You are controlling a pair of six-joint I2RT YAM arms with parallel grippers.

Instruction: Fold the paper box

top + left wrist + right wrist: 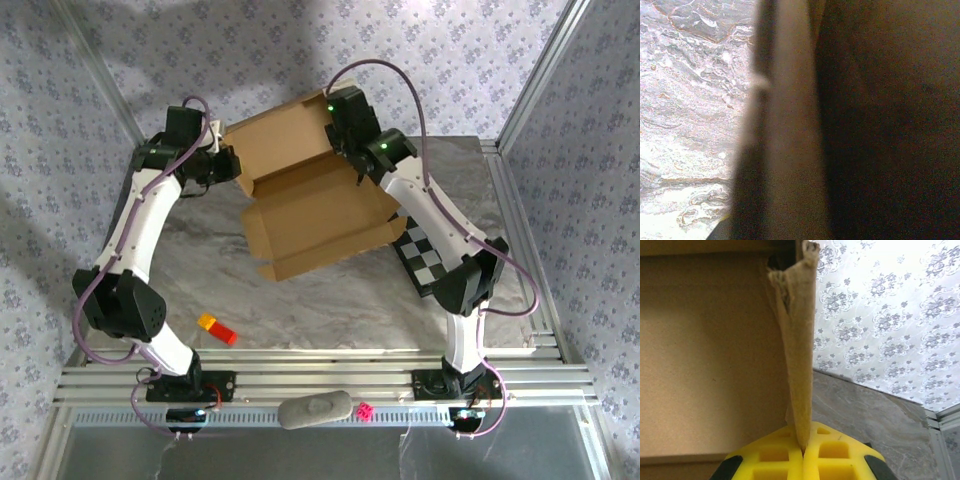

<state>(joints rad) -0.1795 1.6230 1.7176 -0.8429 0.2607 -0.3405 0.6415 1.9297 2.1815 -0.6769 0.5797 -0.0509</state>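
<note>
1. Nearest, the aluminium rails run across the front edge. One grey pouch and one small pink cube sit just beside each other on them, between the two arm bases.
2. Beyond the rails, the grey marbled worktop lies bare across a wide strip. One small orange-and-yellow block lies alone near the left arm.
3. On the right, one black-and-white checkered board lies flat near the worktop's side edge, partly under the right arm.
4. In the middle is the one paper box, brown and half-formed. Its low front tray faces us, and a big rear panel is tilted up behind it.
5. The left gripper meets the box's left edge with its fingers closed on it. In the left wrist view, blurred cardboard looms right up against the lens.
6. The right gripper is at the rear panel's right side. Its yellow fingers are pressed together, pinching a thin cardboard edge that rises straight up between them.
7. Two arms, then, one at either side of the box and both reaching inward.
8. At the back, floral-patterned walls close in behind and at both sides, with metal frame posts slanting at the corners. The raised panel stands close to the rear wall.
</note>
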